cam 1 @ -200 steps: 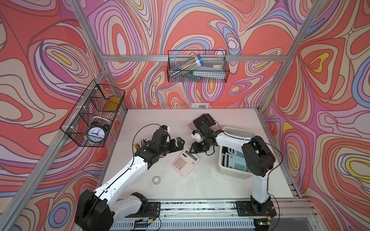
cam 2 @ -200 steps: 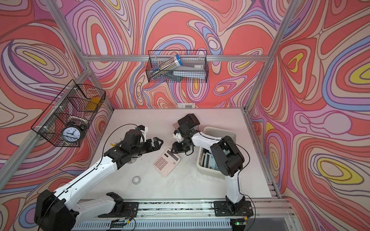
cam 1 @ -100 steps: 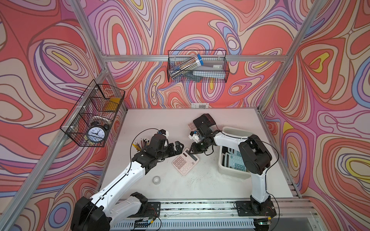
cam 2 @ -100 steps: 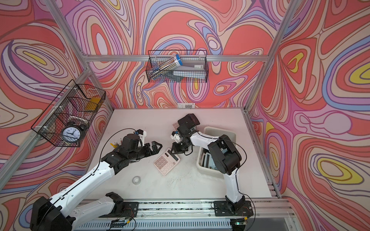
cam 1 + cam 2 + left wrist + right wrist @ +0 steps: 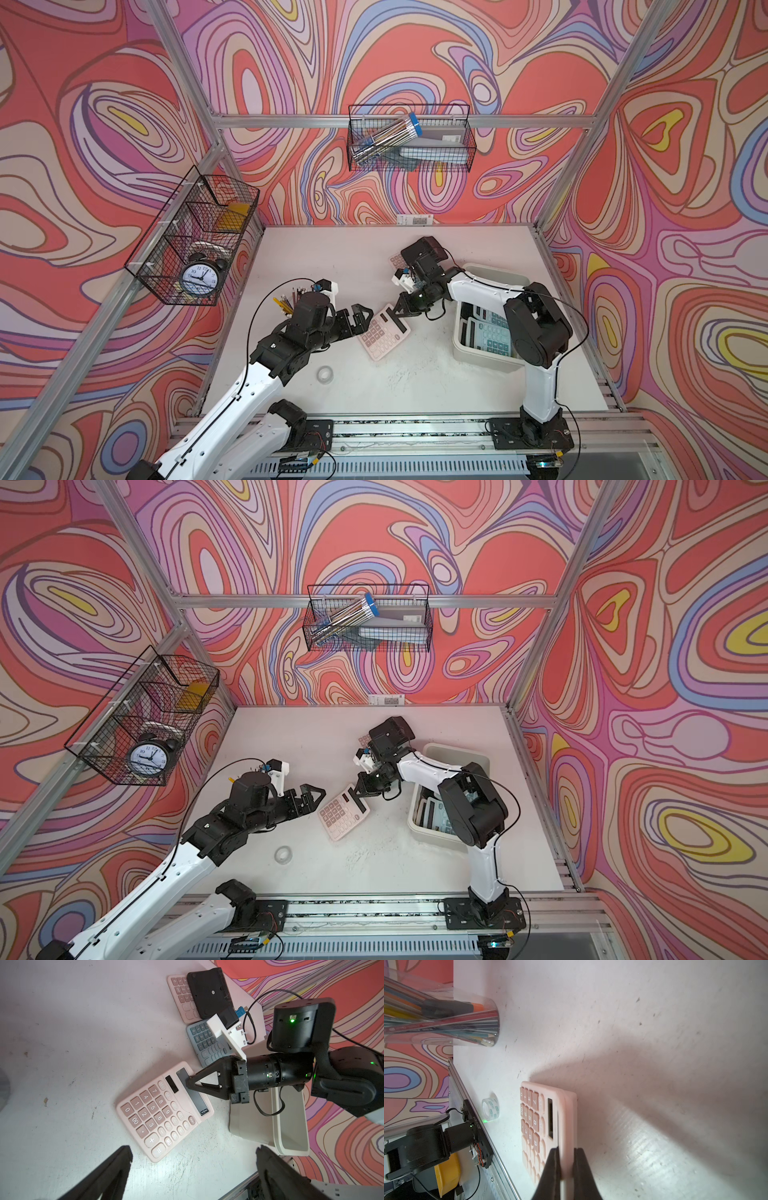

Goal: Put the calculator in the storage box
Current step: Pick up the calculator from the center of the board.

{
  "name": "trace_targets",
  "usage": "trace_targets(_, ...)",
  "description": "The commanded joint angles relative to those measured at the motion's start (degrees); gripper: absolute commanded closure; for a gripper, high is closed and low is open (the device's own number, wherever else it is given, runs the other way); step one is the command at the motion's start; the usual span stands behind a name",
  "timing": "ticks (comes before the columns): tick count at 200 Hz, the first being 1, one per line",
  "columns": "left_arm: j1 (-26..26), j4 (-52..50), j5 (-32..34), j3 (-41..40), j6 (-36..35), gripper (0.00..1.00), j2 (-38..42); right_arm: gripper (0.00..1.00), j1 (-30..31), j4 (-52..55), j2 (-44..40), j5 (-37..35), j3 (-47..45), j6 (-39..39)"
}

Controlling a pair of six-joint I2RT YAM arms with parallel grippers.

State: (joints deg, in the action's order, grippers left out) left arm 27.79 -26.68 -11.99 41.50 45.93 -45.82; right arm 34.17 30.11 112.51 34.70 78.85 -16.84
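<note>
Calculator (image 5: 384, 336) first: it is face up, its display end raised off the table (image 5: 415, 386), skewed, between the two arms and near the storage box (image 5: 478, 359). The right gripper (image 5: 401, 313) is pinched shut on its thick display-end edge, probably because that raised rim gives the fingers something to bite where the flat body offers nothing. The left gripper (image 5: 363, 319) hangs wide open well above the table, some way off from the calculator, empty. The calculator is pale pink, with darker pink keys, a slim dark screen and a small solar strip. Other calculators (image 5: 492, 332) lie in the box.
</note>
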Motion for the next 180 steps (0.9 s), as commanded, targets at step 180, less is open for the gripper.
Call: trace_targets(180, 0.23, -0.25, 8.62, 5.53, -5.47, 0.01, 3.62, 1.0, -3.46, 3.68, -29.54, -16.4, -2.26, -6.45)
